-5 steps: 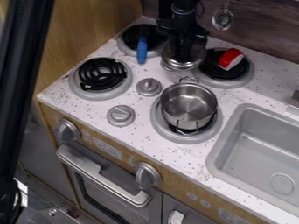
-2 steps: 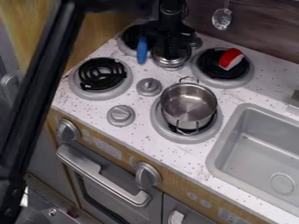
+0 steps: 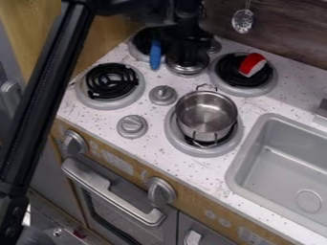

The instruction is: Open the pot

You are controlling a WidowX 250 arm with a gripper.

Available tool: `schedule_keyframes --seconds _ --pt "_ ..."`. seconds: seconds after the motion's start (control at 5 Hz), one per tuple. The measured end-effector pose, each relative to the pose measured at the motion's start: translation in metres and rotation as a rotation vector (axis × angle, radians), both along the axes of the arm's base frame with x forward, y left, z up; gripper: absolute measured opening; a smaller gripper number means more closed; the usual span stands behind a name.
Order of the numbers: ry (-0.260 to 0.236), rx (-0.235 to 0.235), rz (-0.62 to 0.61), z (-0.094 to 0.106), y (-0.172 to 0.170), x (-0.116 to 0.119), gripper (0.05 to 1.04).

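Note:
The silver pot [image 3: 205, 116] stands uncovered on the front right burner, and its inside is bare. Behind it, between the two back burners, the round metal lid [image 3: 187, 70] lies on the counter. My black gripper [image 3: 186, 56] hangs right over that lid and hides much of its top. From this angle the fingertips blend into the dark shape above the lid, so their state cannot be made out.
A blue-handled utensil [image 3: 155, 54] lies on the back left burner, close beside the gripper. A red and white object [image 3: 252, 64] rests on the back right burner [image 3: 273, 76]. The grey sink [image 3: 281, 162] is at the right; a slotted spoon [image 3: 243, 20] hangs behind.
My gripper and the lid under it have moved left, away from the back right burner, and the lid now rests on the counter. The pot has not moved.

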State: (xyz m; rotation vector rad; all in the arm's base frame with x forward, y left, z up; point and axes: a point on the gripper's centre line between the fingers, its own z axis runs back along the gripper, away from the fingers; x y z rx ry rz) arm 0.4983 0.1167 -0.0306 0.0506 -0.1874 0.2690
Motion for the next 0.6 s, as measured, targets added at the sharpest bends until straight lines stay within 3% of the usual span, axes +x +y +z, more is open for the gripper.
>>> schedule_keyframes --seconds 0.2,0.4,0.6 --pt "0.034 -0.012 -0.021 0.002 -0.012 -0.019 0.880" --pt "0.004 -0.021 -0.024 0.028 -0.019 -0.038 1.005" --pt "0.008 -0.030 -0.028 0.043 -0.025 -0.061 0.999"
